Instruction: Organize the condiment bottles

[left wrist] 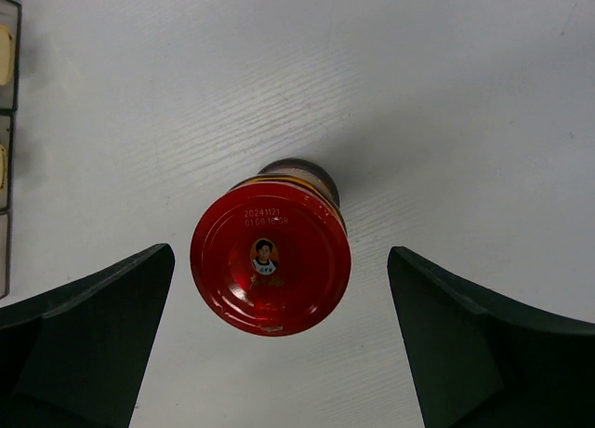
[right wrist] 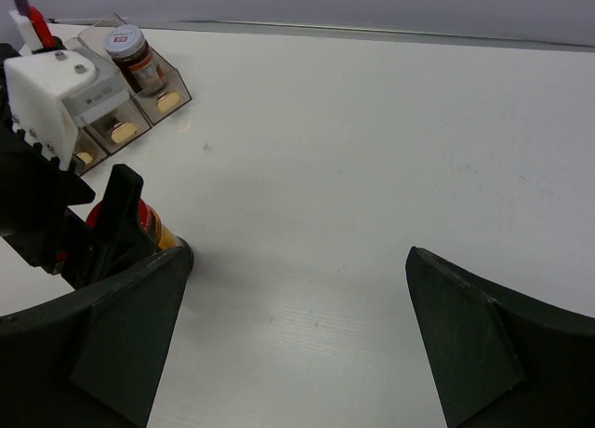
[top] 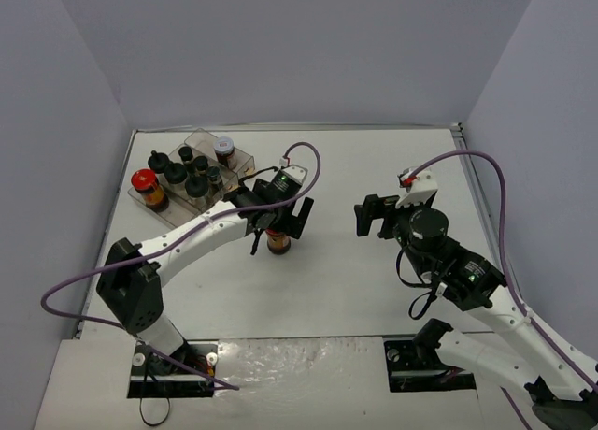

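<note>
Red-lidded, the glass jar with orange-brown contents (left wrist: 271, 270) stands on the white table (top: 374, 159) under your left gripper (top: 278, 226), jaws wide and empty, so drop, close, then carry it to the clear plastic tray (top: 241, 159) beyond.

light is bright, even and diffuse, falling from above onto the white table (top: 374, 271), which shows no blown-out areas. shadows are soft and short: in the left wrist view only a faint grey smudge hugs the red-lidded jar (left wrist: 271, 260). its glossy lid carries small pale highlights near the lower rim, yet the printed date stays legible. the left fingers (left wrist: 88, 340) and right fingers (right wrist: 465, 344) are near-black, slightly soft, with little surface detail. in the top view a shiny patch (top: 299, 360) glints at the near table edge, and the walls lean outward from wide-angle distortion.
</note>
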Motion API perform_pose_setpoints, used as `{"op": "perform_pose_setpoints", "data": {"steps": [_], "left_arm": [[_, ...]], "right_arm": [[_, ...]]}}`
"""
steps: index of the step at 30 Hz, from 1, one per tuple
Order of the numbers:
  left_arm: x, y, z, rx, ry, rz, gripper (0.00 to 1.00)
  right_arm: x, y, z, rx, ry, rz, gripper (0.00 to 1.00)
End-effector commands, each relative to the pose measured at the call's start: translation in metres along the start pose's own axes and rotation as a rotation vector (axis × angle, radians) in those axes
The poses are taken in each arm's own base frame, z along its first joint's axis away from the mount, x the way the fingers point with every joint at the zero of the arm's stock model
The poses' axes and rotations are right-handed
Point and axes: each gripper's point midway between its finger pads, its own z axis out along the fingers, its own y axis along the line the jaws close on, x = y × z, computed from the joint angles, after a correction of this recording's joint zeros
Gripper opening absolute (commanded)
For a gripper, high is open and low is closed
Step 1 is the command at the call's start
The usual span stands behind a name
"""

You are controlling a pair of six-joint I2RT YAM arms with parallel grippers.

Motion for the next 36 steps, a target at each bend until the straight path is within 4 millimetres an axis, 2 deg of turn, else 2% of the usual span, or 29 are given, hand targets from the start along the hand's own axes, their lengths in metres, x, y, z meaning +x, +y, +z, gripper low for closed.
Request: {"op": "perform_pose_setpoints", "data": {"steps": [1,9,10,14,17,21,23,24,28,31,36], "left_arm": [[-0.012,0.004,0.002,-0.008,0.005,-0.048,0.97],[-0.010,0.001,0.015,-0.018,0.037,-0.075,0.97],[-0.009,0.001,0.016,-0.019,0.041,-0.078,0.93],[-0.006,0.000,0.017,-0.015,0.050,-0.087,0.73],[-0.007,0.001,0.011,-0.012,0.043,-0.095,0.41],[-0.014,0.010,-0.006,-0.026,0.016,-0.110,0.03],[-0.020,0.017,-0.019,-0.029,-0.001,-0.121,0.00],[-0.025,0.024,-0.030,-0.038,-0.018,-0.135,0.00],[-0.045,0.077,-0.079,-0.101,-0.093,-0.213,0.00],[-0.052,0.127,-0.109,-0.167,-0.128,-0.279,0.00],[-0.046,0.190,-0.124,-0.260,-0.126,-0.352,0.00]], "right_arm": [[-0.012,0.003,0.002,-0.010,-0.042,0.018,1.00],[-0.013,0.004,0.004,-0.012,-0.039,0.003,1.00],[-0.013,0.003,0.004,-0.010,-0.038,0.002,1.00],[-0.013,0.002,0.004,-0.007,-0.040,0.003,1.00],[-0.014,0.002,0.003,-0.009,-0.041,-0.001,1.00],[-0.015,0.002,0.004,-0.004,-0.042,-0.010,1.00],[-0.017,0.002,0.005,-0.004,-0.044,-0.011,1.00],[-0.018,0.003,0.005,-0.007,-0.043,-0.014,1.00],[-0.023,0.006,0.006,-0.019,-0.049,-0.021,1.00],[-0.028,0.008,0.006,-0.025,-0.053,-0.025,1.00],[-0.032,0.012,0.007,-0.043,-0.060,-0.026,1.00]]}}
